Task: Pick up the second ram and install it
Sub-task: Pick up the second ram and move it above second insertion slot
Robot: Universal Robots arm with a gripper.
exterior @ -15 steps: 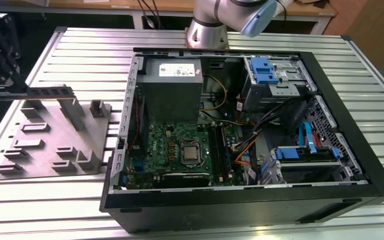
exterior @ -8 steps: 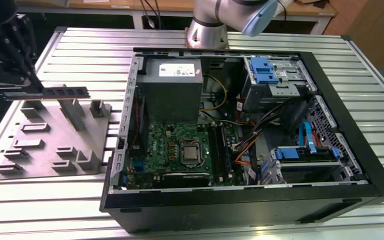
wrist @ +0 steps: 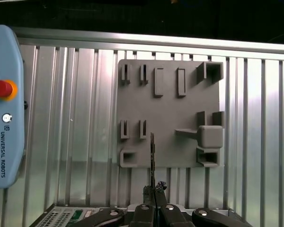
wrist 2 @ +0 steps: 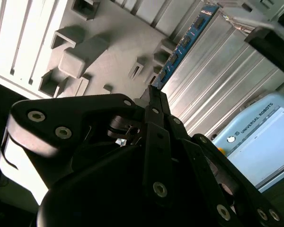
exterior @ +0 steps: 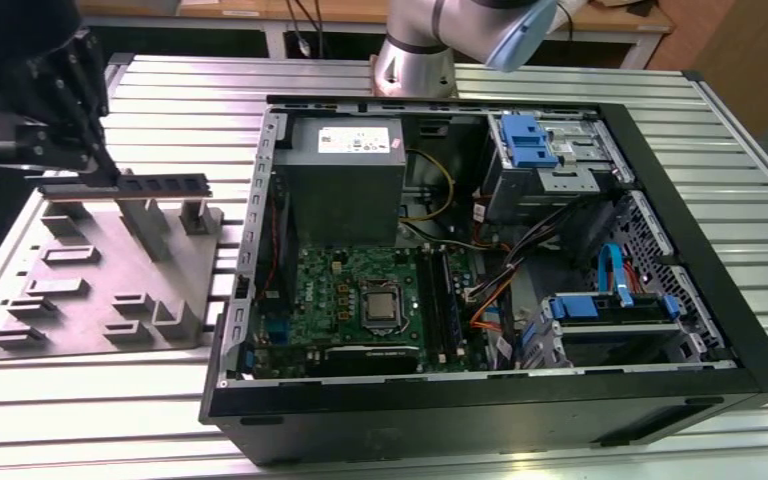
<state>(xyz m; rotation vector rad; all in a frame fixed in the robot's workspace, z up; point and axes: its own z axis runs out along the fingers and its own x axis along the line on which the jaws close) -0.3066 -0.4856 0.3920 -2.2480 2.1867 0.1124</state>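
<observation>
Ram is pinched near its middle by gripper, jaws closed on it, stick held level at the exterior view's left, over grey fixture. It sits well above the tops of the posts. Second wrist view shows it running straight out from the gripper, blue-tinted board, row of small black chips. First wrist view shows it edge-on, very thin.

Step in hand, by my read: pick-up, grasp made, carry to case not yet done. Install likely calls for a move across to green motherboard, edge lined up with a long narrow slot beside the square socket, then a straight push down.

Fixture: matte grey plastic, blocky posts and rectangular pockets. Table: ribbed aluminium slats, shiny. Case: black sheet metal, open side, blue plastic drive clips, tangled cables. Ram looks rigid but thin, so likely easy to bend if pushed off-axis.
</observation>
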